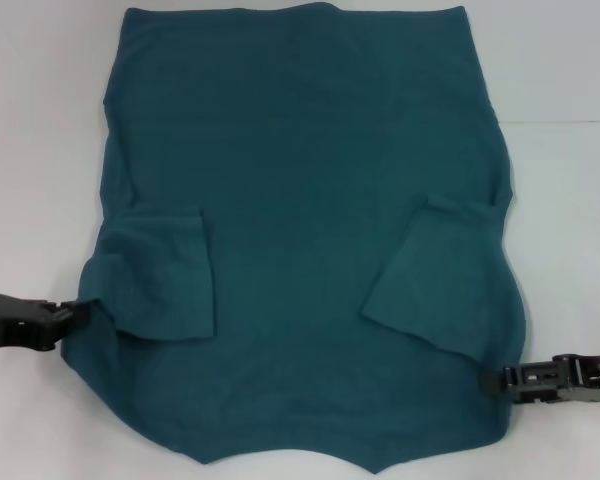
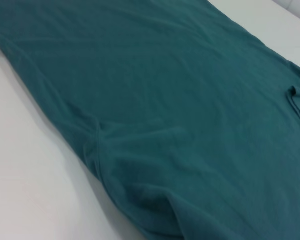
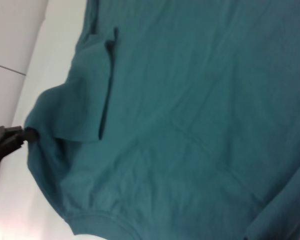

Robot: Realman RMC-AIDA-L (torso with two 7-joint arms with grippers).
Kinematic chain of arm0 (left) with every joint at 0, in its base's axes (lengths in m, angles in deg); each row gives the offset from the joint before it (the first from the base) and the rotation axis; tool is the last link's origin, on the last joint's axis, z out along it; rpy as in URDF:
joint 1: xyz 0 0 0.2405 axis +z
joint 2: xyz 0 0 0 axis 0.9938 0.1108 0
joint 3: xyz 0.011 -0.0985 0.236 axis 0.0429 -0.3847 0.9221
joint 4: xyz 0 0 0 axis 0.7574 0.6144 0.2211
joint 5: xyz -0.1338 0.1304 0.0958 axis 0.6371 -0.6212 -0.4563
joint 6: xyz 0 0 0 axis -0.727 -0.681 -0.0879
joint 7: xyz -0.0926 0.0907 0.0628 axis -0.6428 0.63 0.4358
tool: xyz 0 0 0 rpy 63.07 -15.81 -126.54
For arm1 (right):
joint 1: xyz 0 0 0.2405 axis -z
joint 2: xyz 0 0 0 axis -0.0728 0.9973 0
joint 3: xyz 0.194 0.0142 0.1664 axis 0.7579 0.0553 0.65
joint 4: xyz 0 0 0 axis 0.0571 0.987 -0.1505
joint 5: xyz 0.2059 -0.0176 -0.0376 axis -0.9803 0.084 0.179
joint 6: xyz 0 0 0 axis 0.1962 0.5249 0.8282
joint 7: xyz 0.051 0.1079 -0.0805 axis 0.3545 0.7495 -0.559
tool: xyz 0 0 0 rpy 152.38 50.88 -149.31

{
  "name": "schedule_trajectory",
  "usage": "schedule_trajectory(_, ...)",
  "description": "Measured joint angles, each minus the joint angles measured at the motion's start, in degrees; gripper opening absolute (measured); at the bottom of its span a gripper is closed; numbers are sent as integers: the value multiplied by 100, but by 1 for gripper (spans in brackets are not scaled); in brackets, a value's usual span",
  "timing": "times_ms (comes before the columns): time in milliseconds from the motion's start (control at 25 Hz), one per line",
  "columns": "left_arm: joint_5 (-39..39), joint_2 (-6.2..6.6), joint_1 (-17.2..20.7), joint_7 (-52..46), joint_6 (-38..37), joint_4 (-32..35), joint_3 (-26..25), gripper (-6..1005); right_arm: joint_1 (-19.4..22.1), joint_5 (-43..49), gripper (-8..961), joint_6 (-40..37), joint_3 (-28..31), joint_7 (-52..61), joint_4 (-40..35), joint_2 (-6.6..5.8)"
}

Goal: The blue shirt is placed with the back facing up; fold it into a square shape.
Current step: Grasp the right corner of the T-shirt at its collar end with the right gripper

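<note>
Head view: left claw (image 1: 77, 315) clamped, right claw (image 1: 495, 381) open on blue shirt (image 1: 310, 200) side edges.

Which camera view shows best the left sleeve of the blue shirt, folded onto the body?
The head view: the left sleeve lies whole there, folded inward on the blue shirt, near the left gripper. The right wrist view shows it more obliquely. The left wrist view shows only its shoulder seam.
</note>
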Motion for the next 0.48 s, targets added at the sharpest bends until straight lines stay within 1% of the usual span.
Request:
schedule_trajectory(200,91,-6,-6,0,7,-14,0,55,-3,92,915,0,2,50,-1,-6)
schedule_trajectory(480,97,1,-36,0,9,-15,0,55,-25,74,916,-91,34,38,2,42)
